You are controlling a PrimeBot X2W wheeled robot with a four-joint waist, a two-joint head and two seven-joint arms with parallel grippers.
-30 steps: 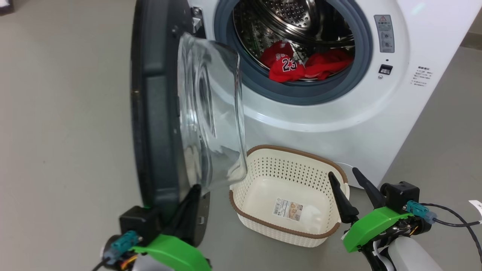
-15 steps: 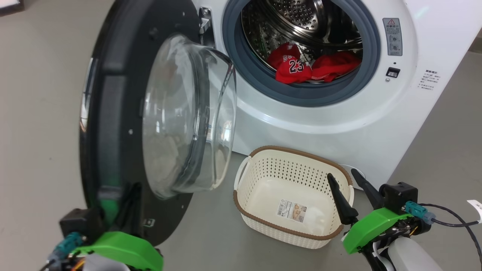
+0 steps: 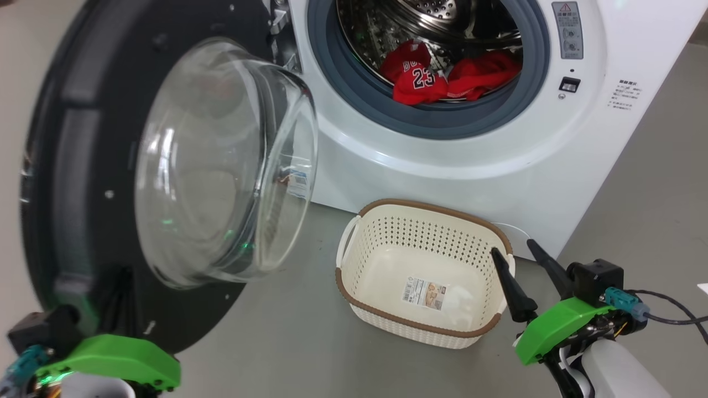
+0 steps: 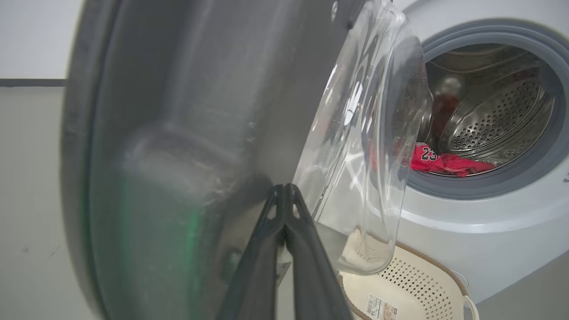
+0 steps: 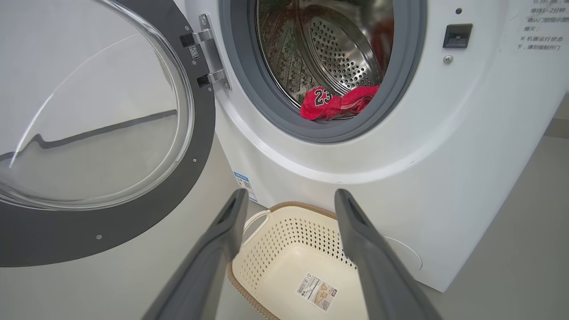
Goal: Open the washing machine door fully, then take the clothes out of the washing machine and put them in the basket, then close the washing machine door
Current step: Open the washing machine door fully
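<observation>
The washing machine door (image 3: 72, 166), black-rimmed with a bulging glass bowl (image 3: 221, 160), stands swung out to the left of the white washing machine (image 3: 442, 166). Red clothes (image 3: 442, 77), one showing a white 23, lie at the front of the steel drum (image 5: 342, 53). The cream basket (image 3: 426, 207) sits empty on the floor below the opening. My left gripper (image 4: 283, 189) is shut, its tips against the door's dark inner face beside the glass. My right gripper (image 3: 513, 247) hangs open over the basket's right rim, holding nothing.
Grey floor (image 3: 287, 342) spreads around the basket and under the door. The door's metal hinge (image 5: 206, 58) sits at the opening's left edge. A black cable (image 3: 675, 318) trails from my right wrist. A paper label (image 3: 426, 293) lies on the basket's bottom.
The door has swung wider to the left, turning its glass bowl more towards me. My left gripper went left with it. The right gripper has stayed over the basket.
</observation>
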